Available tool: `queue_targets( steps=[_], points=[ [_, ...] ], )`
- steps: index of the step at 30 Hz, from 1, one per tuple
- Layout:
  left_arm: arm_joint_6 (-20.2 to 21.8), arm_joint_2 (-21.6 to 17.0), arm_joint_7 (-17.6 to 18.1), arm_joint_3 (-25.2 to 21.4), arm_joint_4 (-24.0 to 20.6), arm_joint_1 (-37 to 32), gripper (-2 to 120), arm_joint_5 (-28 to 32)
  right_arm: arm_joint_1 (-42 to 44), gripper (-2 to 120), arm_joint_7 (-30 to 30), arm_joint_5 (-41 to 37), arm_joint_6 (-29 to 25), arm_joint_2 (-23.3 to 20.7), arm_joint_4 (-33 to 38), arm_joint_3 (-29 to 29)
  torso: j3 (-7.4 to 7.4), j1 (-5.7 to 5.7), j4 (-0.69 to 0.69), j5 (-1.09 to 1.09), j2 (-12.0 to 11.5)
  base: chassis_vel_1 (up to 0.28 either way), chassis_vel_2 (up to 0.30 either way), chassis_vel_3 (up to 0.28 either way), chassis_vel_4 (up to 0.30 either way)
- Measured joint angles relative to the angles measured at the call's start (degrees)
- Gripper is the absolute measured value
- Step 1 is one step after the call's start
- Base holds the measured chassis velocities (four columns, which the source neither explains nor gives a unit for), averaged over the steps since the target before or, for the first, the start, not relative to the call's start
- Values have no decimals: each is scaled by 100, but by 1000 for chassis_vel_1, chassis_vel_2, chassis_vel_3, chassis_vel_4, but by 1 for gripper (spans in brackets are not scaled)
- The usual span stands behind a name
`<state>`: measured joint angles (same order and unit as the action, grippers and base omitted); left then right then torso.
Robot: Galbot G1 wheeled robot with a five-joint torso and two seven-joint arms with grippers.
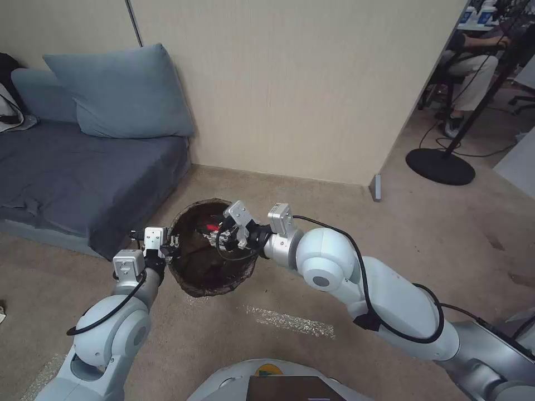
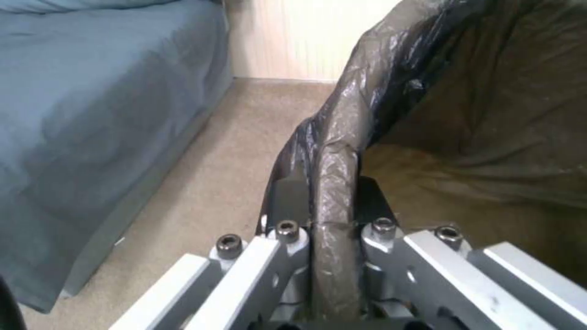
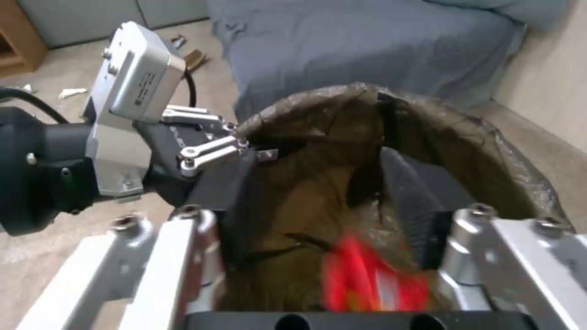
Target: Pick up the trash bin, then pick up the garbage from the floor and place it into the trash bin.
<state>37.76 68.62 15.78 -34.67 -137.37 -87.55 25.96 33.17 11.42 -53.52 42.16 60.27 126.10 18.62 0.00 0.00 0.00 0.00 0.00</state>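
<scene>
The left gripper [image 2: 333,229] is clamped on the bagged rim of the trash bin [image 1: 189,278], held above the floor [image 1: 334,223]. The right gripper [image 3: 333,220], fingers spread, hangs over the bin's mouth; a red-and-white scrap [image 3: 361,279] lies directly beneath, inside.

office-like lab corner: partition wall [image 1: 290,83], sofa [image 1: 83,172], carpet [image 1: 423,234]

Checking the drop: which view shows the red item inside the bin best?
Right wrist view: the red-and-white piece lies between the open right tool fingers, inside the trash bin. Head view shows a small red patch. Left wrist view shows the left tool clamping the rim.
</scene>
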Motion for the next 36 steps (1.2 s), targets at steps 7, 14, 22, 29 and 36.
queue_targets(
  steps=[7, 14, 22, 29, 36],
  points=[
    [2, 18, 1, 4, -6, 0, 4, 1, -6, 77, 30, -7, -18, 10, 42, -1, 0, 0, 0, 0, 0, 0, 0, 0, 0],
    [3, 24, 2, 7, -7, 2, 4, 0, -12, 99, 30, -5, -119, -17, 66, -19, 0, 0, 0, 0, 0, 0, 0, 0, 0],
    [4, 26, 4, 8, 1, 12, 3, 1, -92, 100, 256, -381, -135, -72, 349, -294, 0, 0, 0, 1, 0, 0, 0, 0, 0],
    [8, 56, 2, 14, 25, 26, 3, 4, 28, 100, 236, -787, -159, -430, 788, -1341, 0, 0, 0, 1, 0, 0, 0, 0, 0],
    [8, 104, -14, -33, 97, 48, 3, 11, 1391, 100, -477, 249, -605, -628, 826, -2988, 0, 0, 1, 2, 0, 0, 0, 0, 0]
  ],
)
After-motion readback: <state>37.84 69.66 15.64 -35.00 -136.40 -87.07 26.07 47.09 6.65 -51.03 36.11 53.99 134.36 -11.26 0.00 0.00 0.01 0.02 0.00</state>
